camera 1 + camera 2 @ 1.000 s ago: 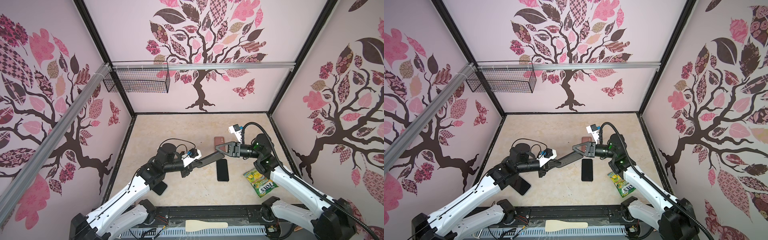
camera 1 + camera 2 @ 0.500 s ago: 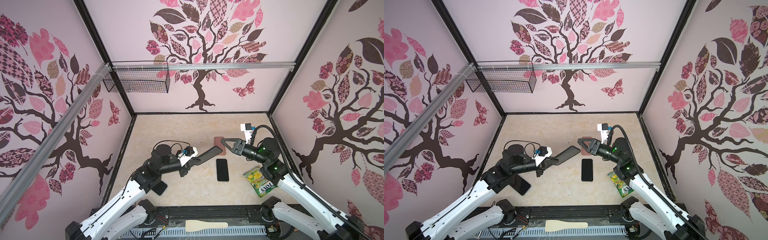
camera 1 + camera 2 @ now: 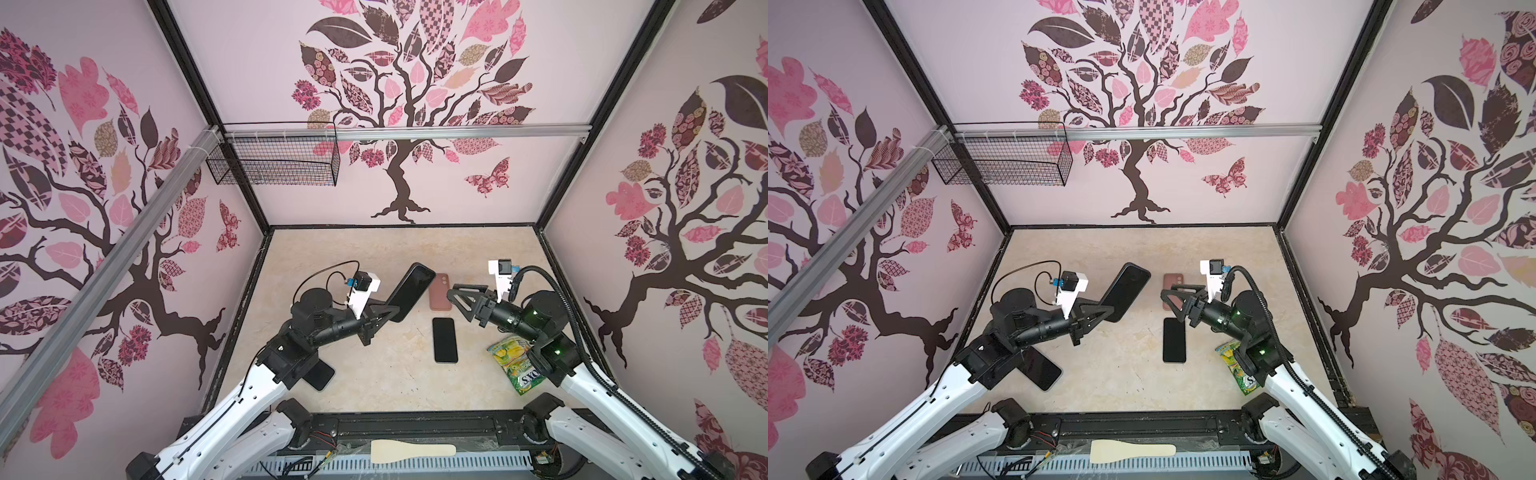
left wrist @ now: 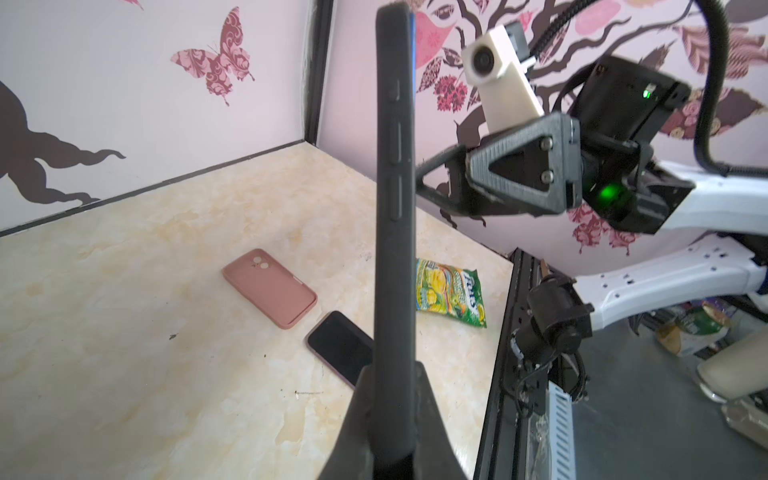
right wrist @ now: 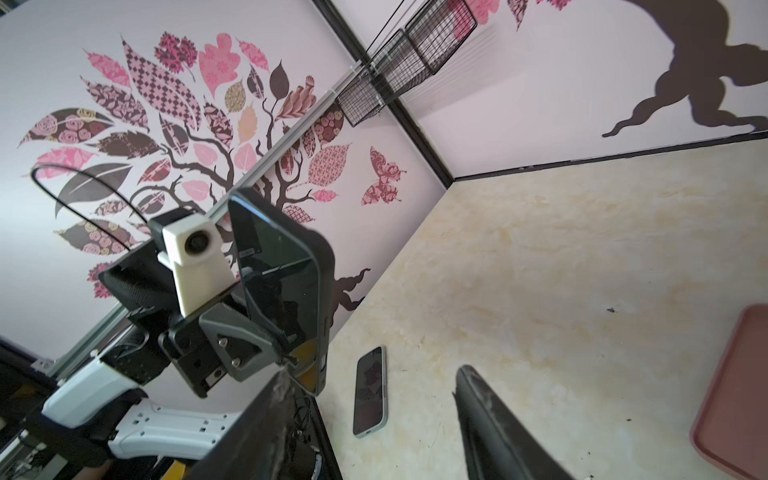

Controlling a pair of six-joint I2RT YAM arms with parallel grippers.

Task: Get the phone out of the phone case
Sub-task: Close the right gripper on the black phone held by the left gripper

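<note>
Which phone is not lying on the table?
The black-cased phone in the left gripper; the middle phone and the phone under the left arm lie flat.

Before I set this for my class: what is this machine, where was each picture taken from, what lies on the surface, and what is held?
It is a robot with two white-and-black arms, each ending in a gripper. Two pictures look down from above; two come from cameras on the wrists. The left gripper holds a phone in a black case in the air. The right gripper is open and empty. On the beige table lie a dusty-pink phone case, a bare dark phone, a green snack packet and another dark phone under the left arm.
</note>
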